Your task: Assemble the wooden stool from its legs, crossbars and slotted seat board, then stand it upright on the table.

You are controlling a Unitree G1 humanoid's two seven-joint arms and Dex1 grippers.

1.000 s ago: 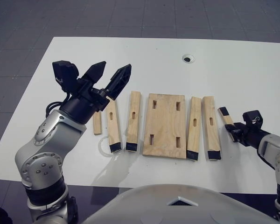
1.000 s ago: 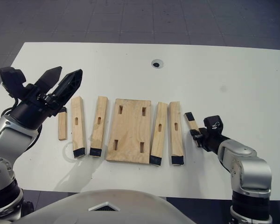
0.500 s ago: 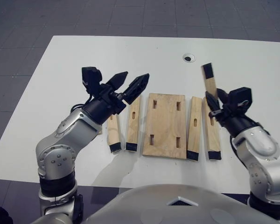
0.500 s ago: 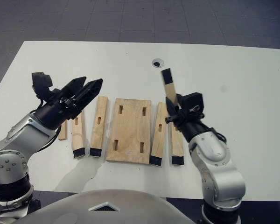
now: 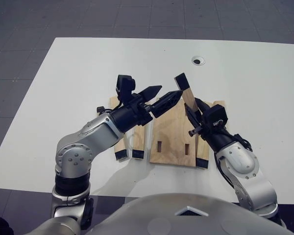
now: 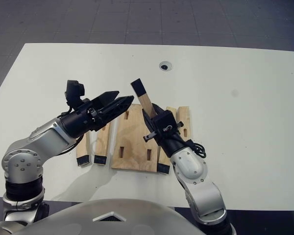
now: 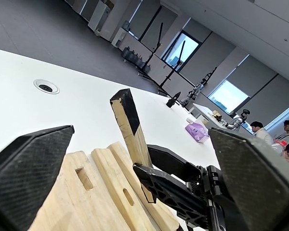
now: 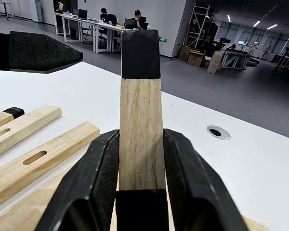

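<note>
R gripper (image 5: 192, 110) fingers clamp short black-tipped wooden crossbar (image 5: 184, 90) above slotted plywood seat board (image 5: 172, 134). L gripper (image 5: 165, 95) fingers apart, just left.

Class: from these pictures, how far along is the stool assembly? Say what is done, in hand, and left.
Done: nothing joined; the seat board and legs lie flat. In hand: the right claw is shut on a crossbar, raised over the board, the open left claw beside it. Left: every joint, then standing it upright.
</note>
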